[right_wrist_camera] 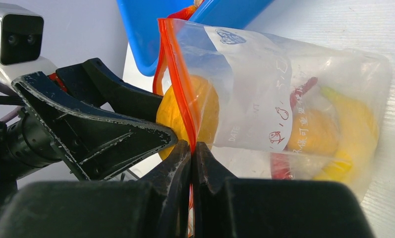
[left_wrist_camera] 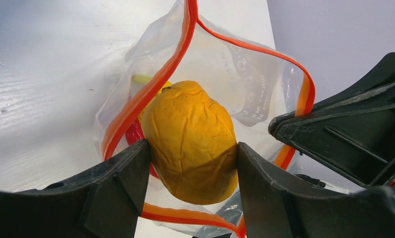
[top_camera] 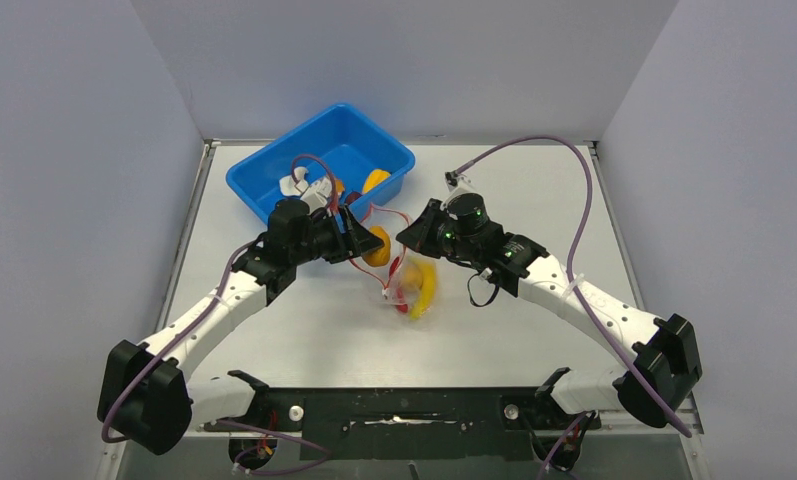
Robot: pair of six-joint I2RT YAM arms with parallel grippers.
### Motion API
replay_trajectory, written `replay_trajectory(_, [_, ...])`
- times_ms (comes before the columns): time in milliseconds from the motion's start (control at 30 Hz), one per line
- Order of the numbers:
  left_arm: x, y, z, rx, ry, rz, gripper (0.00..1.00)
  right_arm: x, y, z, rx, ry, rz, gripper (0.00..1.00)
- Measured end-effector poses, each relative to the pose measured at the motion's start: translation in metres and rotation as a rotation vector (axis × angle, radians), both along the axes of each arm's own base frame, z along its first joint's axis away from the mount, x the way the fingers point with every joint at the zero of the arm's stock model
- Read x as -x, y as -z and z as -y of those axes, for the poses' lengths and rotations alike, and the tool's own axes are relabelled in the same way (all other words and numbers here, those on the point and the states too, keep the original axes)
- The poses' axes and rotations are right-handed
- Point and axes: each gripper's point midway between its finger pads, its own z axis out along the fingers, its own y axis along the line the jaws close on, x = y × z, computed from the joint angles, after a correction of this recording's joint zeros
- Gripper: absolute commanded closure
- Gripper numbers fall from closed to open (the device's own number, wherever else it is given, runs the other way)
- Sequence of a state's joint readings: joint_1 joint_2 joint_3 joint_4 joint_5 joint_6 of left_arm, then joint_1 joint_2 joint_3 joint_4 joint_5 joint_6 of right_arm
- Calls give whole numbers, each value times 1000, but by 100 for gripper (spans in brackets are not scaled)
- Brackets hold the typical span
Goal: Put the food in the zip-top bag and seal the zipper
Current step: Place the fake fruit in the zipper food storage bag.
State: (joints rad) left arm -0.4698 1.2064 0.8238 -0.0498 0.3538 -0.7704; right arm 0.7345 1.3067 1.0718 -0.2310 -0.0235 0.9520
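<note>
Black fingers of the left gripper (left_wrist_camera: 191, 163) were clamped partway closed on either side of an orange lump (left_wrist_camera: 190, 124), holding it right at the mouth of the zip-top bag (left_wrist_camera: 245, 74). I couldn't tell whether the lump had passed the zipper (left_wrist_camera: 160, 79), which curved open around and behind it. Just beside it, the right gripper (right_wrist_camera: 193, 153) was squeezed fully together on the red-orange strip, pinching one lip of the bag and holding that edge up.

Beyond the two claws, the clear bag hung above the table (top_camera: 534, 330) between the arms. Through the plastic I could make out three things: one yellow banana (right_wrist_camera: 354, 129) at the far end, a second orange lump (right_wrist_camera: 309, 134) next to it, and a red chili (right_wrist_camera: 304, 89).

Farther back, near the rear edge of the table, sat the one blue tub (top_camera: 274, 175). In it showed something white, an orange piece, a yellow piece and a dark red one; the left arm hid part of its floor.
</note>
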Motion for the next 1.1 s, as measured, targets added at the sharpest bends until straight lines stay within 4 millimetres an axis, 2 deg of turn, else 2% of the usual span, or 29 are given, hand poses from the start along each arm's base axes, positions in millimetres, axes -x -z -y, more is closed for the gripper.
replay_trajectory(167, [1,1,0,-5,0,-7,38,0,0,0,-3,-2,-2,100])
replay_trajectory(367, [3,-1,-2,-21,13,2,29,0,0,0,-2,0,-2,100])
replay_trajectory(600, [9,-23,-2,-3,30,44,28,1,2,0,1,1,-6,100])
replay_trajectory(800, [8,-42,-9,-35,17,87,32,0,1,2,2,5,-1,100])
replay_trajectory(1000, [7,-47,-29,-136,-45,121,34,1,-3,5,2,12,7,100])
replay_trajectory(1100, [7,-40,-38,-186,-67,116,42,1,-5,5,0,14,11,100])
